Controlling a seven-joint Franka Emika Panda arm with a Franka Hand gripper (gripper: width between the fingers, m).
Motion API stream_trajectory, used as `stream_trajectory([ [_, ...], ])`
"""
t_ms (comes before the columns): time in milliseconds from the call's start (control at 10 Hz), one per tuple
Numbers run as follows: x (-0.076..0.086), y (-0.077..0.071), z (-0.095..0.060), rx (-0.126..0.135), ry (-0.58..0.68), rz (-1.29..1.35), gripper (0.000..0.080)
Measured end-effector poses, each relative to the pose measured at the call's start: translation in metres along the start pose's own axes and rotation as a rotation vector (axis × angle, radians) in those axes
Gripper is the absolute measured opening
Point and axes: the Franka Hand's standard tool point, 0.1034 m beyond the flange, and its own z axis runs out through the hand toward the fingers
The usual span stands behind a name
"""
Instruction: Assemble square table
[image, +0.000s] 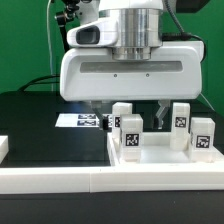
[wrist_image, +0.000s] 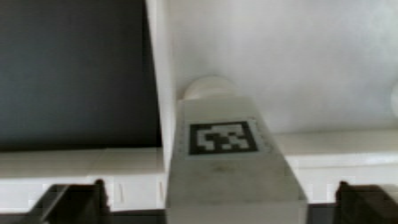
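Observation:
The white square table top (image: 160, 160) lies flat in the exterior view's lower right. Several white tagged legs stand on it: two towards the middle (image: 122, 112) (image: 131, 136) and two to the right (image: 181, 118) (image: 202, 136). My gripper (image: 128, 114) hangs low over the middle pair, open. In the wrist view one leg (wrist_image: 222, 140) with its tag showing stands between the dark fingers (wrist_image: 71, 202), with a gap on each side. The gripper (wrist_image: 217, 206) holds nothing. I cannot tell which leg of the middle pair this is.
The marker board (image: 80, 121) lies on the black table behind the top's left edge. A long white border wall (image: 100, 182) runs along the front. A white piece (image: 3, 148) shows at the exterior view's left edge. Green backdrop behind.

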Motion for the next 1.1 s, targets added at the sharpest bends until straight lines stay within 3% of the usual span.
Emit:
stream_trajectory([
  [200,-0.0001,0.0003,0.0001,0.000,0.000,0.005,0.0391],
  [300,-0.0001,0.0003,0.0000,0.000,0.000,0.031,0.0391],
  [400,-0.0001,0.0006,0.0001,0.000,0.000,0.030,0.0288],
  [1100,-0.0014,0.0002,0.0013,0.004,0.027,0.500,0.0288],
])
